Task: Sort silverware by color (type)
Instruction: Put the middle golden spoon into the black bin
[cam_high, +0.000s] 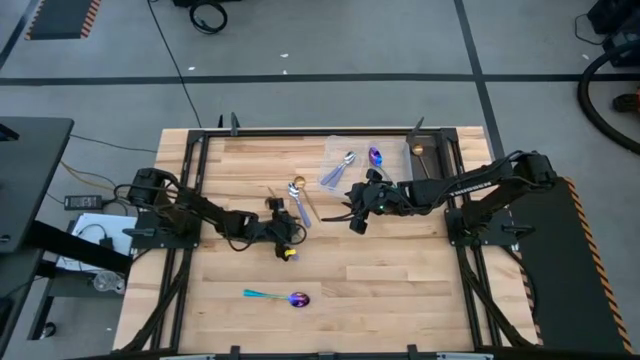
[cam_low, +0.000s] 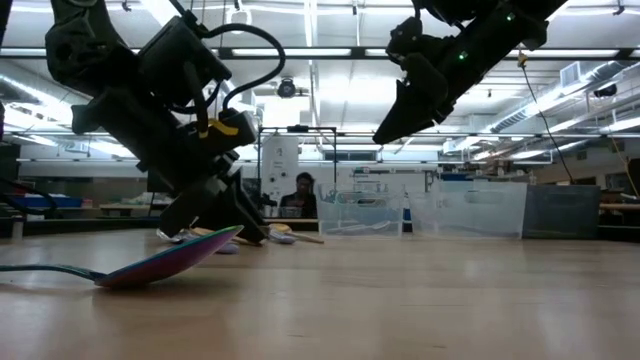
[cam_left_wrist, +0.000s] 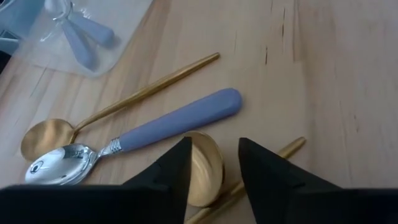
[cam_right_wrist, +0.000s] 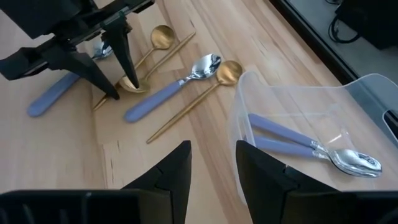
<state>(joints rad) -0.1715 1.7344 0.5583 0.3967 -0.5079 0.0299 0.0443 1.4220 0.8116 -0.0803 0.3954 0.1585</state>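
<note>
- I'm lowering the left gripper (cam_left_wrist: 211, 171) over a gold spoon (cam_left_wrist: 204, 167); its fingers are standing apart astride the bowl, nothing clamped yet, and another gold spoon's handle is running out slantwise past one fingertip.
- Just beside it lie a lavender-handled silver spoon (cam_left_wrist: 168, 123) and a third gold spoon (cam_left_wrist: 118, 106) (roughly parallel).
- The right gripper (cam_right_wrist: 211, 165) is hovering open and empty near the clear tray (cam_right_wrist: 292, 106), which is holding two lavender-handled spoons (cam_right_wrist: 298, 144).
- An iridescent spoon (cam_high: 285, 297) is lying alone, well apart.

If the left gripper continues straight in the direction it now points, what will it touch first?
Most likely the gold spoon: its bowl lies between the open fingers of the left gripper, directly ahead. The lavender-handled silver spoon lies just beyond, though depth is hard to judge.
</note>
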